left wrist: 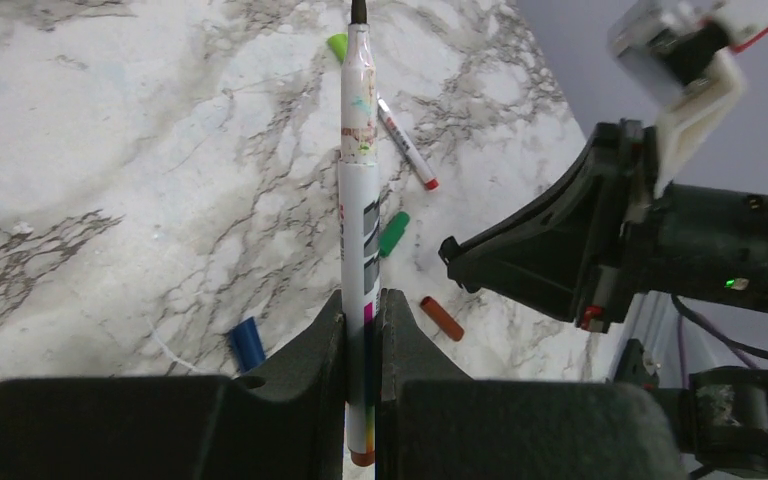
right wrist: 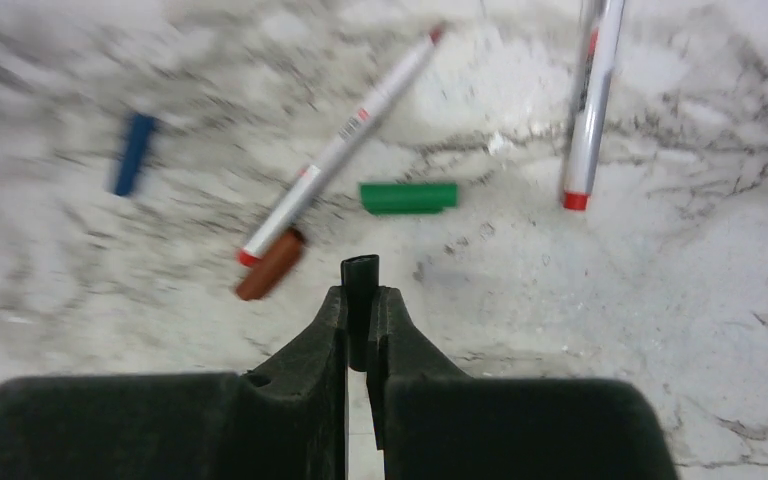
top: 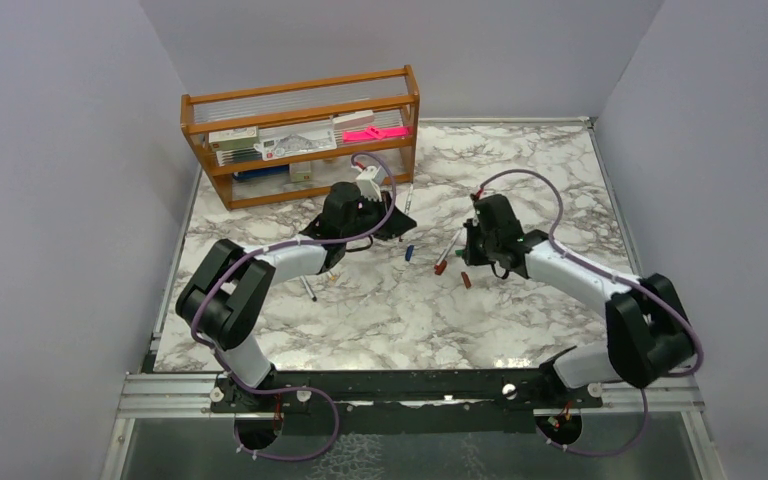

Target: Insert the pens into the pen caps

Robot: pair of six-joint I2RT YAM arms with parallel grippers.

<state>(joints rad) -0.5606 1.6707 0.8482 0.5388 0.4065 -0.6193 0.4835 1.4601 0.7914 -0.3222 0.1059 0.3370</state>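
My left gripper [left wrist: 362, 305] is shut on a white pen [left wrist: 358, 190] with a dark tip and an orange-red rear end, held above the marble table. My right gripper [right wrist: 362, 300] is shut on a short black cap [right wrist: 360, 275], its open end poking past the fingertips. On the table below lie a white pen with red ends [right wrist: 340, 150], a brown-red cap [right wrist: 270, 265], a green cap [right wrist: 408, 197] and a blue cap [right wrist: 133, 152]. In the top view the grippers [top: 395, 218] [top: 470, 245] face each other mid-table, a short gap apart.
A wooden shelf [top: 300, 135] with stationery stands at the back left. A thin light grey stick pen [top: 307, 288] lies by the left arm. A light green cap [left wrist: 337, 45] lies further out. Another white pen with a red end [right wrist: 590, 100] shows upper right in the right wrist view.
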